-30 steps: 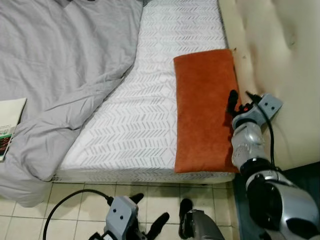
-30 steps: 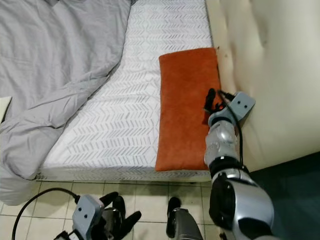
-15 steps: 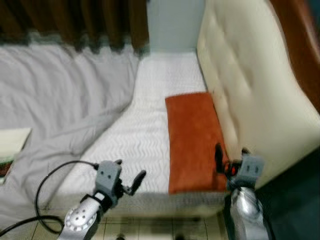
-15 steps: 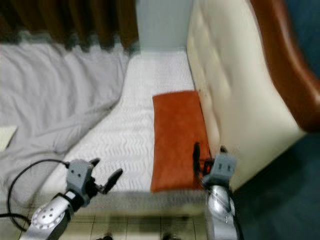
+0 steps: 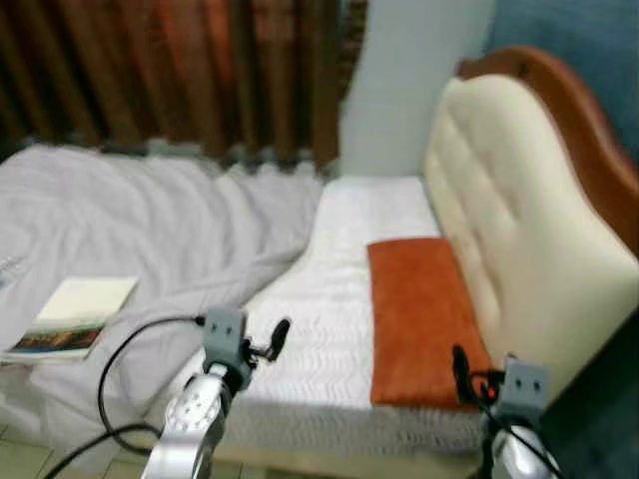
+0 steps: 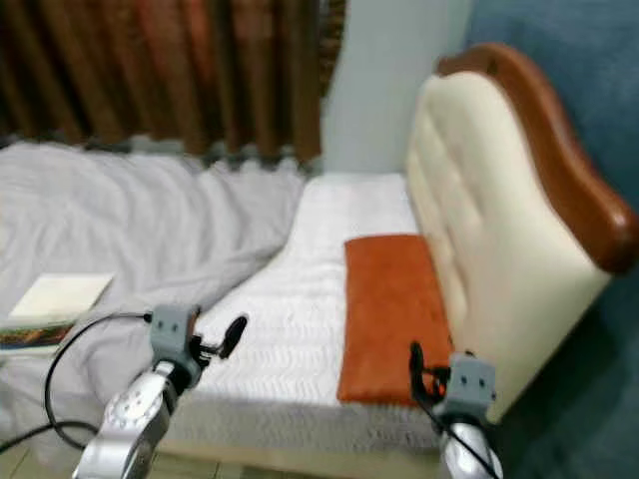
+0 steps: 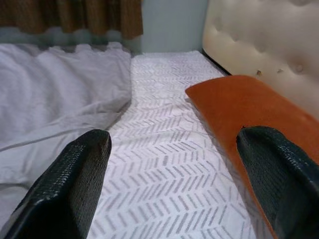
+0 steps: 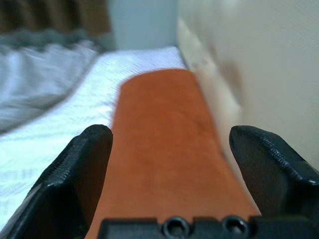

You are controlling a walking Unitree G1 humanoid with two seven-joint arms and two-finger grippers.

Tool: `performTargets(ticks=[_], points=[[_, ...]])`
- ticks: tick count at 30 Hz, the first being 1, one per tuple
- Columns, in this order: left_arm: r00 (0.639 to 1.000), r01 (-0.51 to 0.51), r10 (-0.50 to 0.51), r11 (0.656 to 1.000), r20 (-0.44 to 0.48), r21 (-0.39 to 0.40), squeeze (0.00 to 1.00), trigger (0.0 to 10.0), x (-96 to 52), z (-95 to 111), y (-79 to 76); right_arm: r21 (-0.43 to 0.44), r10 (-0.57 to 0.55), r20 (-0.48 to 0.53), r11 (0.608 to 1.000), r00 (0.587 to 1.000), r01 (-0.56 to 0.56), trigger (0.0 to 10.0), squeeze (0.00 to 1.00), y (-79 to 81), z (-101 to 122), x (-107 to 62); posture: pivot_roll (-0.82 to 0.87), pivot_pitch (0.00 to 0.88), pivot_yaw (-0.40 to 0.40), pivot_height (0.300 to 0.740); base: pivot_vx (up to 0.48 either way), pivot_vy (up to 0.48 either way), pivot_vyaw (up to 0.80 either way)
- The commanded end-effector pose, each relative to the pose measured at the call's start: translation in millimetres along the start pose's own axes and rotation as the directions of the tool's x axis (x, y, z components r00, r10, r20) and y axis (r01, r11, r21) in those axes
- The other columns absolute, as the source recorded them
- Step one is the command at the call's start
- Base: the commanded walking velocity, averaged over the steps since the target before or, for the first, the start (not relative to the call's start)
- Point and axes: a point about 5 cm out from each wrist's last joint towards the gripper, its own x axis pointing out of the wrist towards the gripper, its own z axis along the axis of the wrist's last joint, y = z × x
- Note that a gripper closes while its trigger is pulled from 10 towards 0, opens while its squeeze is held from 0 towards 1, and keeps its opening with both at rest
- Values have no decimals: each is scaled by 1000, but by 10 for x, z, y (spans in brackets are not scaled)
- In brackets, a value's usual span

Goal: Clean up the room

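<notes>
The orange pillow (image 5: 419,319) is lying flat on the bed (image 5: 329,299), just beside the headboard (image 5: 509,230). To tidy it well, the robot should probably be gripping the pillow's near edge and standing it against the headboard. The right end effector (image 8: 172,174) is hovering at the pillow's near end, fingers spread wide, holding nothing. The left end effector (image 7: 184,169) is reaching over the sheet left of the pillow, equally spread and empty.

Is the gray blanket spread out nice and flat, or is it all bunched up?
Bunched up. The blanket lies in rumpled folds on one side, leaving the white sheet bare.
</notes>
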Motion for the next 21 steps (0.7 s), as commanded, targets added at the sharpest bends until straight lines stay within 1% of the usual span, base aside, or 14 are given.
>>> performTargets(ticks=[1,4,8,9,10,11,12,17,20,21], points=[[1000,-4,5,1000,-7,26,0,10000,10,-11,7,22,0,-5,1000,1000,0,10000,0,-28,21,6,-16,0,-63,740,0,472,0],[999,-35,36,999,-14,38,0,10000,-35,-53,18,25,14,-25,1000,1000,-14,10000,0,4,-7,-3,3,0,-64,740,0,472,0],[999,-47,47,998,-14,30,0,10000,-68,-73,25,32,32,-40,999,999,-30,10000,0,42,-30,5,29,0,-75,740,0,476,0],[998,-64,65,998,-8,24,0,10000,-93,-79,62,42,66,-51,997,997,-64,10000,0,102,-38,32,52,0,-89,740,0,480,0],[998,-69,70,997,-7,24,0,10000,-97,-76,75,43,76,-53,996,996,-74,10000,0,119,-38,43,52,0,-89,740,0,480,0],[996,-85,85,996,3,28,0,10000,-114,-52,110,40,112,-55,993,992,-110,10000,0,172,-27,83,63,0,-96,740,0,480,0],[996,-85,85,996,3,28,0,10000,-114,-52,110,40,112,-55,993,992,-110,10000,0,172,-27,83,63,0,-96,740,0,480,0],[993,-119,119,992,15,36,0,10000,-120,-16,163,45,130,-52,991,990,-128,10000,0,202,26,186,94,0,-111,740,0,480,0],[986,-166,166,986,4,17,0,10000,-157,-51,195,50,147,-53,988,988,-144,10000,0,224,40,223,107,0,-119,740,0,480,0],[986,-166,166,986,4,17,0,10000,-157,-51,195,50,147,-53,988,988,-144,10000,0,224,40,223,107,0,-119,740,0,480,0]])
